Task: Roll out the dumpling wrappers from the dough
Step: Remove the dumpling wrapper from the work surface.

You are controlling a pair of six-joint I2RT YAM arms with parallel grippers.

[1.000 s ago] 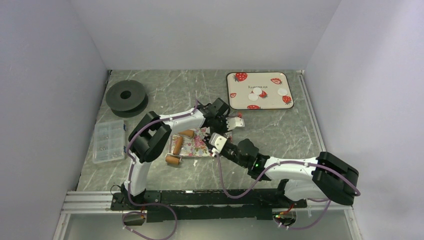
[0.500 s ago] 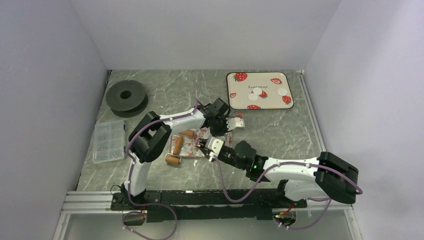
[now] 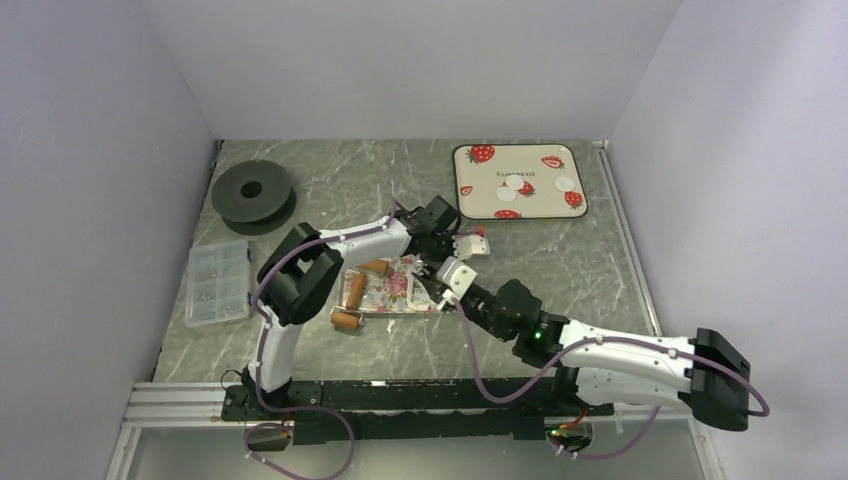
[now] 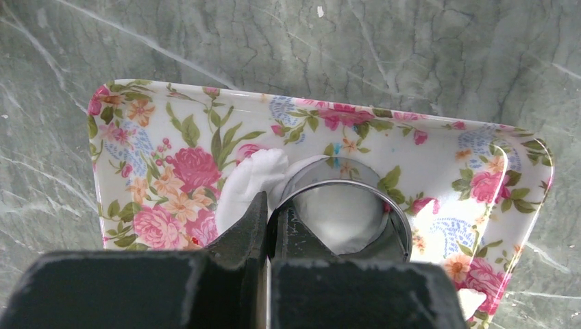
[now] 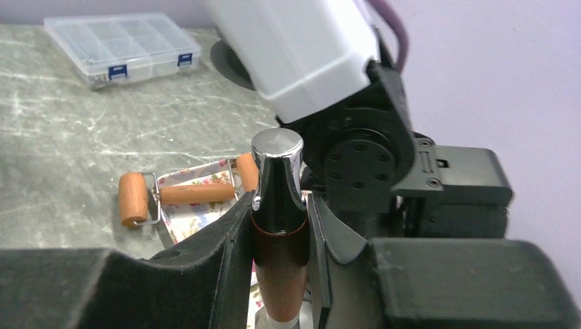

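Grey marble-look table [image 3: 330,180] under me. My right arm [image 3: 620,352] lies long & low across it: base at near right, links stretched diag. toward centre, wrist over the near-right corner of the floral tray [image 4: 171,130]. My left arm [image 3: 300,275] is folded: up from its base at near left, elbow bent sharp, forearm running right, wrist tipped down over that tray's far side. The two wrists sit close together, the right just nearer than the left.

Strawberry tray [image 3: 540,203] is at far right, well apart from both grippers. Black spool [image 3: 230,200] sits at far left, w/ a clear compartment box [image 3: 218,285] nearer on that side. A double-ended wooden roller [image 5: 195,193] lies at the floral tray's left edge, one drum off on the table.

My left gripper [image 4: 269,226] is clamped on the metal ring cutter [image 4: 329,184], one finger outside the wall, one inside. The ring stands low over the tray's right part; can't tell if it's pressed in. My right gripper [image 5: 279,212] is clenched on a wooden handle [image 5: 277,247] w/ chrome cap, upright, lower end out of view.

White dough [image 4: 250,179] lies in the floral tray, bulging past the ring's left side & showing inside the ring. Dumpling wrappers [image 3: 513,184]: three small white discs flat on the strawberry tray, two touching near centre, one to the right.
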